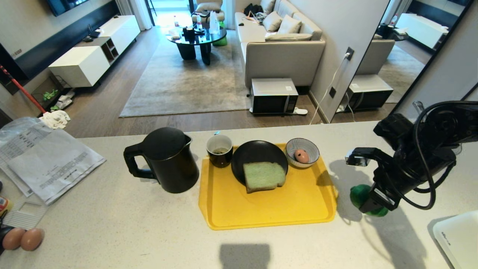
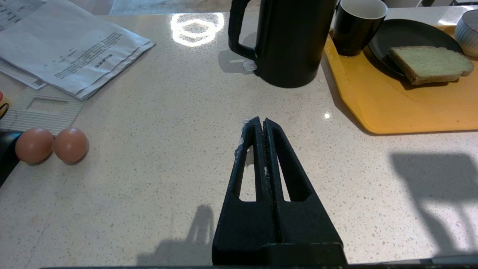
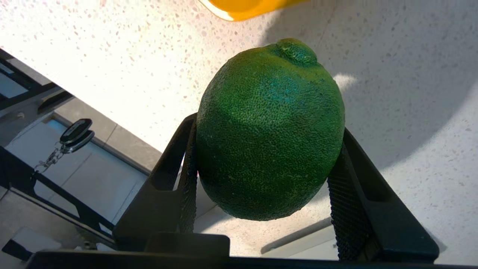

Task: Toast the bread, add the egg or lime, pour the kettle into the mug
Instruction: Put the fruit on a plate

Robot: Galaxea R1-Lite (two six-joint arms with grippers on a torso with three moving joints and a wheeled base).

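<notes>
My right gripper (image 3: 269, 127) is shut on the lime (image 3: 269, 130), a pebbled green fruit held between both pads. In the head view the lime (image 1: 359, 194) hangs over the counter just right of the yellow tray (image 1: 269, 215), in the right gripper (image 1: 368, 203). The pale green bread (image 1: 263, 175) lies on a black plate (image 1: 257, 151) on the tray. Behind it stand the mug (image 1: 219, 150) and a patterned bowl (image 1: 313, 149) holding an egg (image 1: 301, 155). The black kettle (image 1: 170, 160) stands left of the tray. My left gripper (image 2: 263, 121) is shut and empty over bare counter.
Two brown eggs (image 1: 22, 239) lie at the counter's near left, with papers (image 1: 48, 160) behind them. A white appliance corner (image 1: 459, 239) sits at the near right. The counter's far edge drops to a living room.
</notes>
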